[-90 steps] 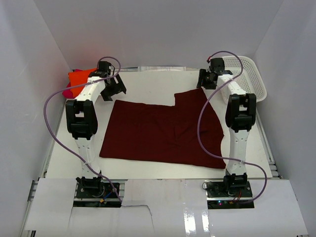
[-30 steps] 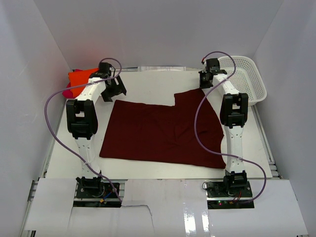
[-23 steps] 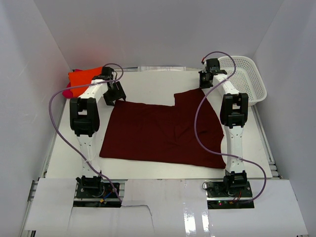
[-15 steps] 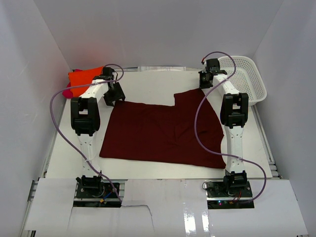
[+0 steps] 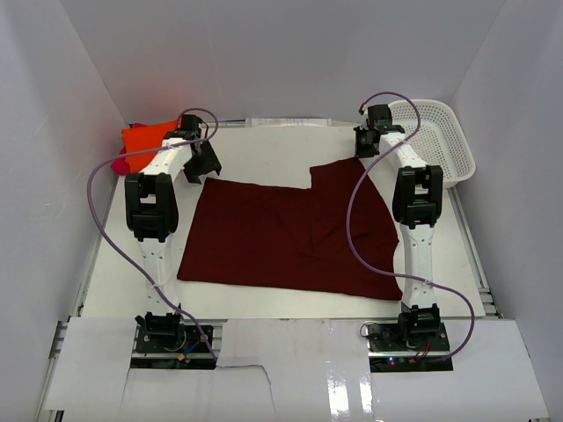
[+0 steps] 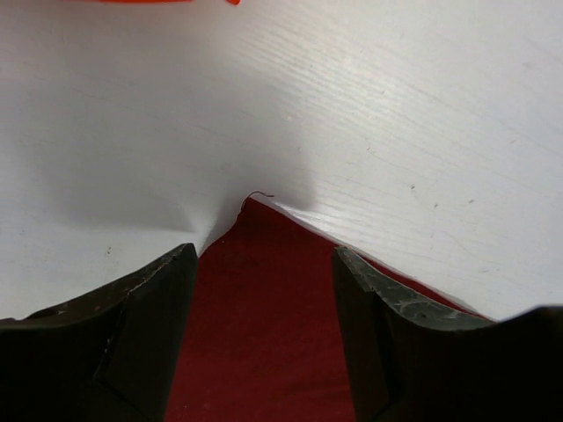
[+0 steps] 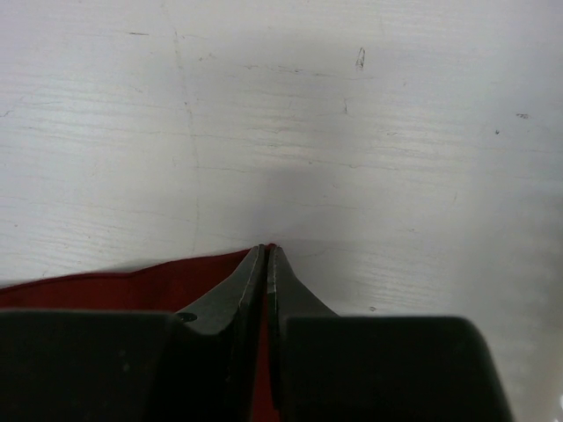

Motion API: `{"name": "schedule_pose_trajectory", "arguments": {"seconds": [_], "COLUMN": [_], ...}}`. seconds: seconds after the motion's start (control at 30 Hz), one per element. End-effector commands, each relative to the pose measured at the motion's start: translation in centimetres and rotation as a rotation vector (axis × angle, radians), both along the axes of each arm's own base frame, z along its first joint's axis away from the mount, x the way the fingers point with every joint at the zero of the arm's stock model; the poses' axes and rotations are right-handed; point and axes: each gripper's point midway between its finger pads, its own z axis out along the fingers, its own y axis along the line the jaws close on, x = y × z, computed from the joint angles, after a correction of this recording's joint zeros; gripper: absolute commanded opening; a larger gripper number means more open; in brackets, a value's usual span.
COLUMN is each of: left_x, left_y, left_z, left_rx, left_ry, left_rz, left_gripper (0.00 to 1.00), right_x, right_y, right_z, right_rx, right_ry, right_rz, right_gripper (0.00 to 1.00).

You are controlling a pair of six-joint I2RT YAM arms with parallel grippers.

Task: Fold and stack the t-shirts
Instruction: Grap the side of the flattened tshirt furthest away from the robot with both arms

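Note:
A dark maroon t-shirt [image 5: 290,237] lies spread flat on the white table. My left gripper [image 5: 204,167] is down at its far left corner. In the left wrist view that gripper [image 6: 264,264] is open, and the pointed corner of the maroon cloth [image 6: 264,299] lies between the two dark fingers [image 6: 132,334]. My right gripper [image 5: 361,151] is at the shirt's far right corner. There the right gripper [image 7: 266,255] is shut, with a strip of maroon cloth [image 7: 106,290] pinched at its tips. An orange t-shirt [image 5: 145,138] and a magenta-pink one [image 5: 119,163] are bunched at the far left.
A white mesh basket [image 5: 440,141] stands at the far right corner, beside the right arm. White walls close in the table on three sides. A sliver of the orange cloth [image 6: 167,2] shows at the top of the left wrist view.
My left gripper has come down onto the shirt's far left corner and its jaws have narrowed somewhat. The right arm shifted slightly earlier on and has since held still, shut on its corner.

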Motion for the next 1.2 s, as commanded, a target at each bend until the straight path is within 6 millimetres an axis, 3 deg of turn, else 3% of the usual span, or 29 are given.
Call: {"name": "schedule_pose_trajectory", "arguments": {"seconds": [0.0, 0.2, 0.67, 0.83, 1.0, 1.17], "left_x": [1.7, 2.0, 1.3, 1.6, 1.7, 1.6], "left_y": [0.3, -0.1, 0.3, 0.7, 0.8, 1.1], "left_z": [3.9, 3.3, 0.9, 0.1, -0.2, -0.6], "left_rx": [-0.003, -0.020, 0.007, 0.024, 0.031, 0.042], "left_ry": [-0.098, -0.089, -0.015, -0.002, 0.003, 0.013], "left_rz": [0.027, 0.014, 0.013, 0.020, 0.027, 0.040], "left_gripper": [0.73, 0.63, 0.61, 0.52, 0.36, 0.34], "right_x": [-1.0, -1.0, -1.0, -1.2, -1.3, -1.3], "right_y": [0.7, 0.6, 0.6, 0.6, 0.6, 0.6], "right_z": [0.5, 0.5, 0.8, 0.7, 0.4, 0.5], "right_rx": [0.013, 0.006, 0.004, 0.004, 0.004, 0.006], "right_ry": [0.020, 0.019, 0.016, 0.020, 0.028, 0.025], "right_rz": [0.031, 0.032, 0.027, 0.032, 0.031, 0.034], "right_gripper": [0.08, 0.08, 0.08, 0.08, 0.08, 0.08]}}
